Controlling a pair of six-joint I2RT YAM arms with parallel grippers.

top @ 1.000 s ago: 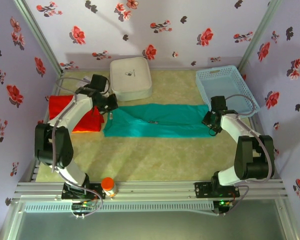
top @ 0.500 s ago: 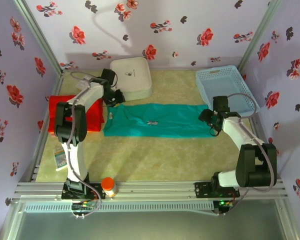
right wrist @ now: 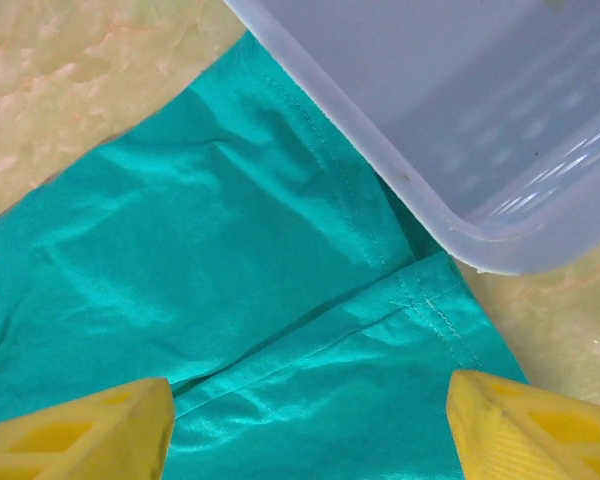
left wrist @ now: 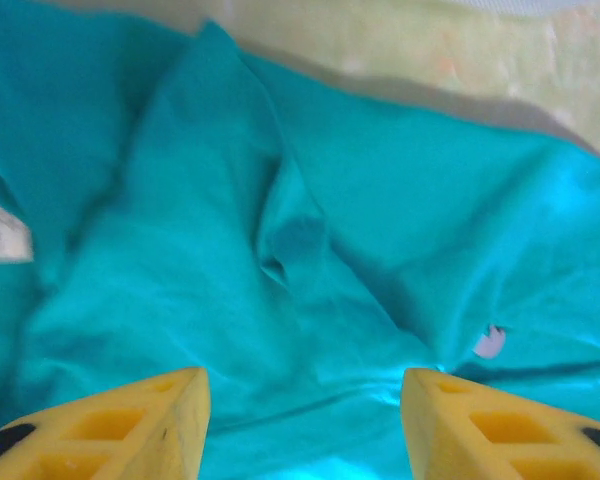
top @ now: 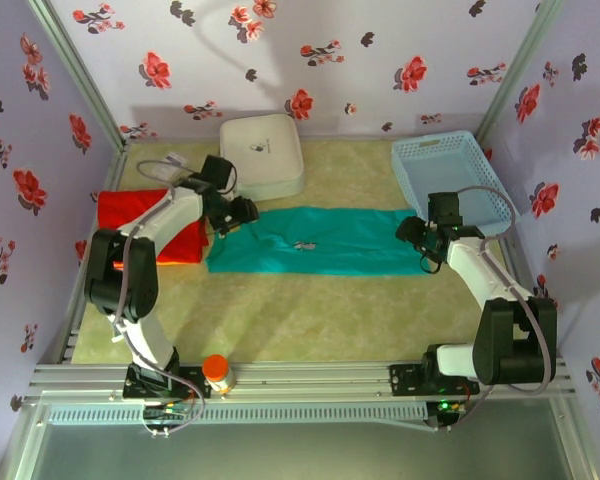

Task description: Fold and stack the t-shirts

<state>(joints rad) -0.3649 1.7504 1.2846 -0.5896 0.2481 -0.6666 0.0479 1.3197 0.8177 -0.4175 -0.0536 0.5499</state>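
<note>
On the near side of the teal t-shirt (top: 320,245) the bench (top: 310,315) lies bare, wide room to pass. The white box (top: 262,157) stands just beyond its far left edge, the blue basket (top: 450,178) against its right end, the red t-shirt (top: 120,208) left.

Bench (top: 300,310): we find everything resting on it.
Middle shirt (top: 320,245): we see it laid across the centre, running left to right.
Left shirt (top: 125,212): at the left edge, just beside the middle shirt's left end.
Box (top: 262,155): behind the middle shirt, toward the left.
Basket (top: 408,185): back right, its near left corner at the middle shirt's right end.
Jar (top: 216,370): near edge, left of centre, well before both shirts.
Left tool (top: 242,212): we place it over the middle shirt's left end.
Right tool (top: 408,232): over the right end, just before the basket.
</note>
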